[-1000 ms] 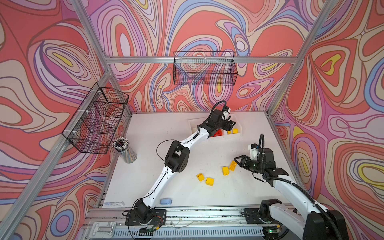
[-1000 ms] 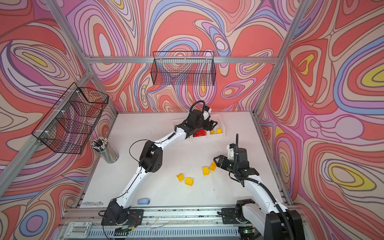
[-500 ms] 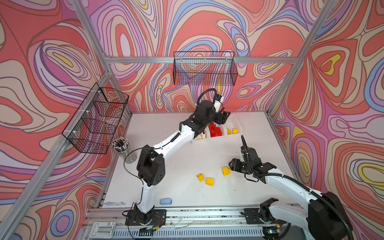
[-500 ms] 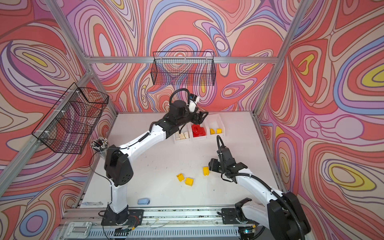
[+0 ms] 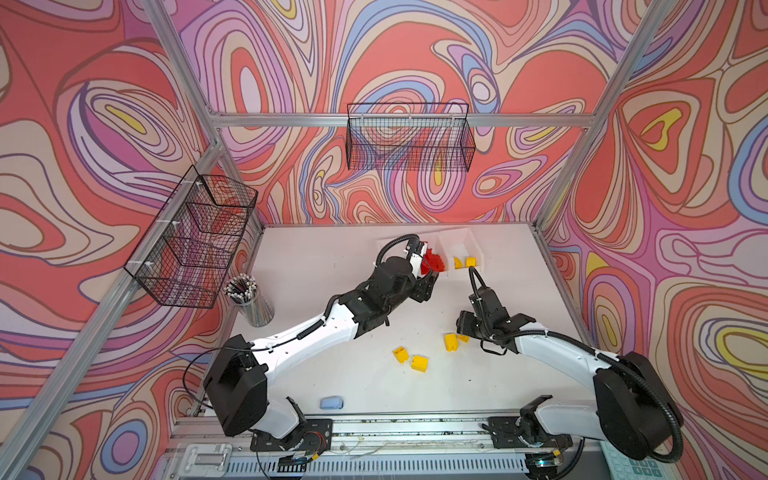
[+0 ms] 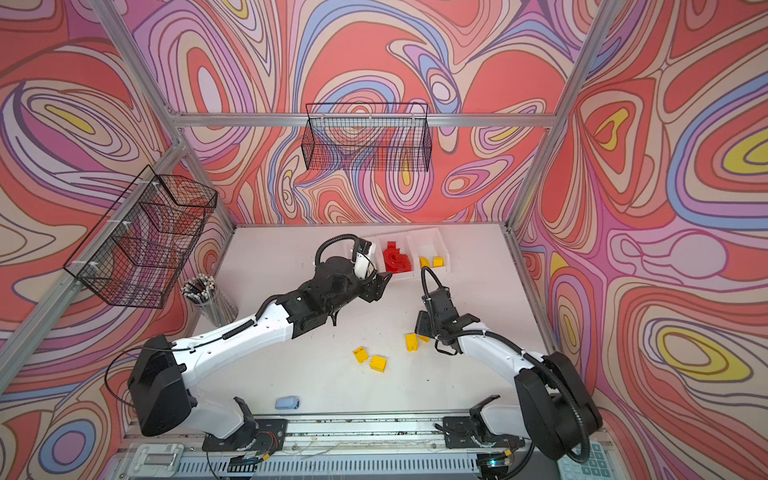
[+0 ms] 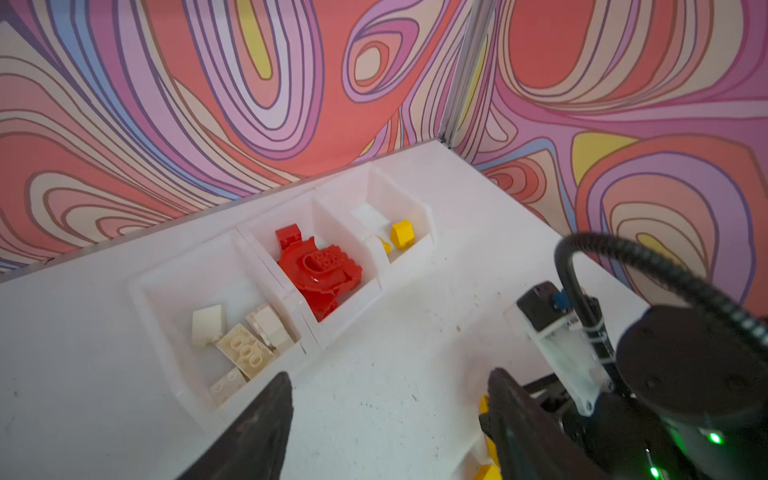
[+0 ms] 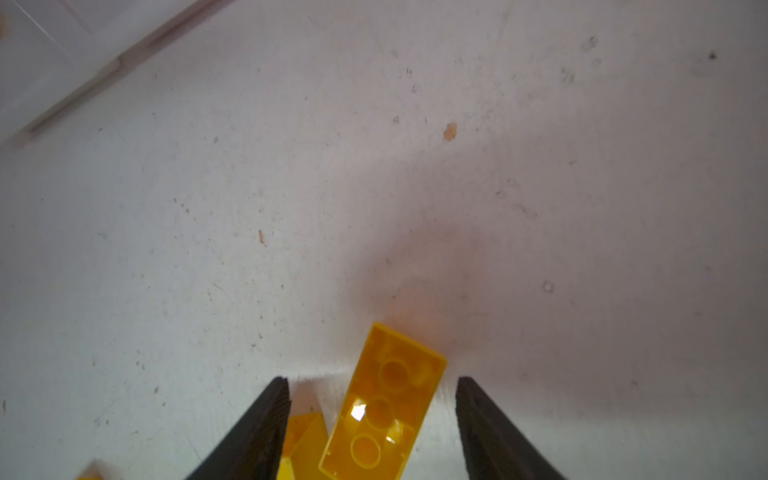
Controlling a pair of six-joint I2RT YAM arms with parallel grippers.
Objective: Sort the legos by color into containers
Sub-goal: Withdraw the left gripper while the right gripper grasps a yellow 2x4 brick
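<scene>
Right wrist view: right hand (image 8: 372,380), newly lowered, spread astride a yellow brick (image 8: 382,411) at 6 o'clock from the bins (image 5: 455,241), pickup next.

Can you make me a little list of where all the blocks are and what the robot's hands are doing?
cream bin: several cream bricks
red bin: red arch piece and a red brick
yellow bin: two sorted yellow bricks
table: about four loose yellow bricks, one pale blue block
left gripper: open, empty, near the red bin
right gripper: open, jaws either side of an upside-down yellow brick, not gripping it
</scene>
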